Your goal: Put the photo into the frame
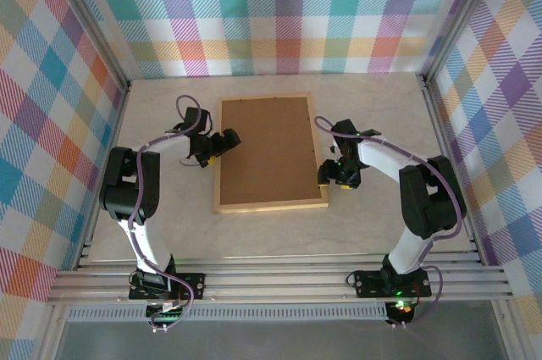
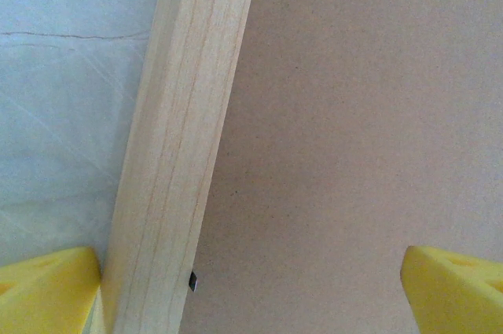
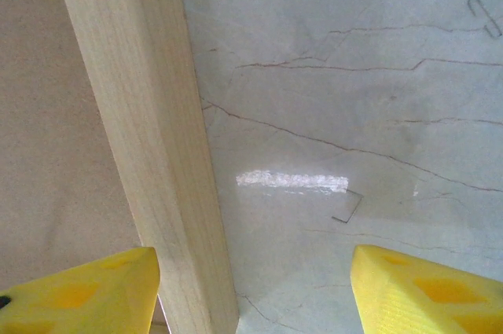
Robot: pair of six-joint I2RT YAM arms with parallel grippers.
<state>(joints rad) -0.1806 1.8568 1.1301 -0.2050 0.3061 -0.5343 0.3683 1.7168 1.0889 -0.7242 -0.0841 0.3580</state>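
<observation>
The pale marbled table (image 1: 381, 106) carries the frame (image 1: 271, 205), which lies flat at its middle between the two arms (brown backing board (image 1: 271, 148) facing up). The left claw (image 1: 227, 141) is released, jaws wide astride the frame's left rail. The right claw (image 1: 327, 175), also released, straddles the right rail.

One frame (image 1: 271, 205), holding one brown backing board (image 1: 269, 150), on one desk (image 1: 381, 106). One left arm (image 1: 135, 182), one right arm (image 1: 423, 199). Four yellow fingers (image 2: 47, 291), two per arm, with one frame rail between each pair. One metal tab (image 2: 192, 280) beside the left pair.
</observation>
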